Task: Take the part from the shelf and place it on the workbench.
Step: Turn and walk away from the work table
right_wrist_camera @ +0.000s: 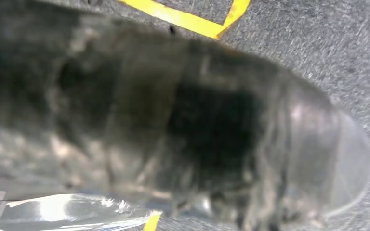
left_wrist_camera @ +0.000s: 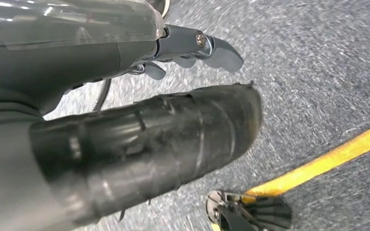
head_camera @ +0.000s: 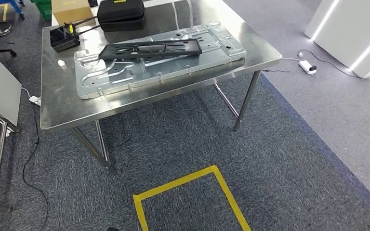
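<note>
A black part (head_camera: pixel 150 48) is lying flat on a silver metal sheet (head_camera: pixel 159 60) on the steel worktop (head_camera: pixel 58 108); the left hand (left_wrist_camera: pixel 139 139) is hanging over carpet, fingers apart, holding nothing; the right hand (right_wrist_camera: pixel 183 130) is blurring too close to tell its state; yellow tape (head_camera: pixel 188 185) is marking the near floor.

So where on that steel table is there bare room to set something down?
Bare steel on the table runs along the near edge in front of the metal panel, and down its left side below the black tray. The far side is crowded: cardboard box, black case, black bracket atop the panel.
</note>
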Motion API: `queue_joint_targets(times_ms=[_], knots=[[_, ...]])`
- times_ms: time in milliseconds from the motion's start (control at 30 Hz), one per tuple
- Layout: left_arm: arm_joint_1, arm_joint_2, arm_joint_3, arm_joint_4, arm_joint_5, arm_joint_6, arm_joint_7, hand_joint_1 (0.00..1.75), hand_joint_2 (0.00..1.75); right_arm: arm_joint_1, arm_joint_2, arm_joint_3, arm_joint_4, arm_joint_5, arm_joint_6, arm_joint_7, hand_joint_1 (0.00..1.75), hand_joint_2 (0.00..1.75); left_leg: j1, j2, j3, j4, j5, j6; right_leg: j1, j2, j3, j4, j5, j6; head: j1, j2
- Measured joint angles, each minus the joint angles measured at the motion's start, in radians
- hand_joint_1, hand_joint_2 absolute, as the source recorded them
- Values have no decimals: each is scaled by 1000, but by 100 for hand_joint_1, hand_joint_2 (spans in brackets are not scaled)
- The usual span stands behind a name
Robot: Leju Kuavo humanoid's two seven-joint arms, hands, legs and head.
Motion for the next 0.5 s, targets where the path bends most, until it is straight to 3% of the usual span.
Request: queue_joint_targets(times_ms=[33,100,200,233,267,300,333,400,467,500], knots=[[-1,-1,0,0,0,0,0,0,0,-1,-5,-4,8,0,0,0,0,0,1,11,1,-3,3,4,-1,11,-3,-2,3,8,0,0],[-1,-2,1,0,0,1,0,0,0,0,-11,-10,23,3,-7,9,0,0,6,36,7,-17,13,17,1,-10,-14,17,-10,18,2,0],[1,-3,5,0,1,1,0,0,0,-8,-16,-16,49,22,-49,84,0,0,6,77,8,-26,19,27,0,-88,-89,174,-99,29,7,0],[2,-3,8,0,2,1,0,0,0,-10,-16,-18,60,29,-66,120,0,0,5,91,7,-26,18,27,-2,-99,-117,232,-122,34,7,0],[3,-3,11,0,2,1,0,0,0,-10,-13,-20,73,35,-83,153,0,0,4,104,7,-24,17,27,-5,-104,-130,263,-128,37,7,0],[3,-3,13,0,3,1,0,0,0,-8,-10,-23,87,38,-97,183,0,0,4,116,8,-23,14,26,-7,-108,-125,257,-114,38,7,0],[3,-3,15,0,4,1,-1,0,0,-5,-4,-26,98,40,-108,203,0,0,4,126,9,-21,11,24,-8,-114,-99,210,-85,38,7,0],[3,-3,16,0,4,1,-3,0,0,-4,9,-32,117,44,-117,223,0,0,1,147,12,-16,3,15,-6,-152,-24,73,-30,31,7,0],[3,-3,18,0,2,2,-3,0,0,-6,23,-34,129,54,-117,226,0,0,-3,165,16,-14,-4,4,2,-178,12,2,-14,18,7,0],[2,-2,19,0,2,3,-2,0,0,-7,30,-35,135,60,-116,228,0,0,-4,174,20,-15,-6,-2,5,-174,11,1,-15,12,6,0]])
